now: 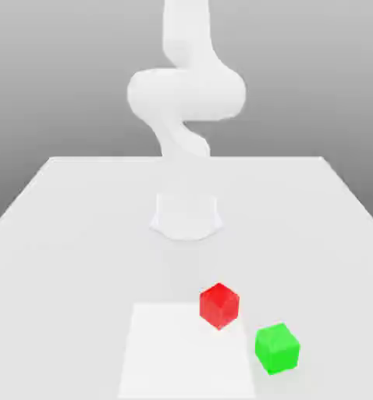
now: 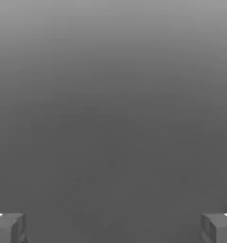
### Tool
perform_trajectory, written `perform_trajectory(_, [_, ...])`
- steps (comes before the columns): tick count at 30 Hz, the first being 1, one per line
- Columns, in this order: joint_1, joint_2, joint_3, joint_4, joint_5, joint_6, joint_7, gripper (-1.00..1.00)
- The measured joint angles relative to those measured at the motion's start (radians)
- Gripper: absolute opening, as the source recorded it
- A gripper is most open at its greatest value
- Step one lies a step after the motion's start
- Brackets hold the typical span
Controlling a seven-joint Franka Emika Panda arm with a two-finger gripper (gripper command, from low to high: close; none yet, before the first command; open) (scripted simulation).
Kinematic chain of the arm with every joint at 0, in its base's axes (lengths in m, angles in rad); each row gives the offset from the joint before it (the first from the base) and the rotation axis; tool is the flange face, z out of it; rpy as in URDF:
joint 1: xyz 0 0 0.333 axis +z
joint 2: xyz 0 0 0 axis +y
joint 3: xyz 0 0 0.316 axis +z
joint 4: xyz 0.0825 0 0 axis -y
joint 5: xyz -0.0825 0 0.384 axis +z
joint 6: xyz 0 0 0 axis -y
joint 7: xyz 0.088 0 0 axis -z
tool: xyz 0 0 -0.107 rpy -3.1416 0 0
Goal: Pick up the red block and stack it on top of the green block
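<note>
The red block (image 1: 219, 305) rests on the white table (image 1: 72, 234) toward the front, at the corner of a paler square patch (image 1: 182, 351). The green block (image 1: 277, 348) stands a short gap away, nearer the front and toward the exterior view's right; the two cubes do not touch. In the hand view, my gripper (image 2: 113, 228) is open, its two grey fingertips (image 2: 8, 228) far apart with nothing between them, facing plain grey background. Neither block appears there.
The white arm (image 1: 186, 94) rises from its base (image 1: 186, 215) at the middle of the table, behind the blocks. The table's far edge runs across the back, and its side edges slope outward toward the front.
</note>
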Motion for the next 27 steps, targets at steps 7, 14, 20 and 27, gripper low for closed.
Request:
perform_trajectory(7, [0.083,0.219,-0.029,-0.206,-0.014,0.166,-0.177,0.0])
perform_trajectory(14, [0.162,0.455,-0.054,-0.424,-0.018,0.342,-0.377,0.0])
perform_trajectory(20, [0.204,0.752,-0.043,-0.531,0.012,0.567,-0.524,0.0])
perform_trajectory(27, [0.178,0.923,-0.012,-0.512,0.048,0.712,-0.554,-1.0])
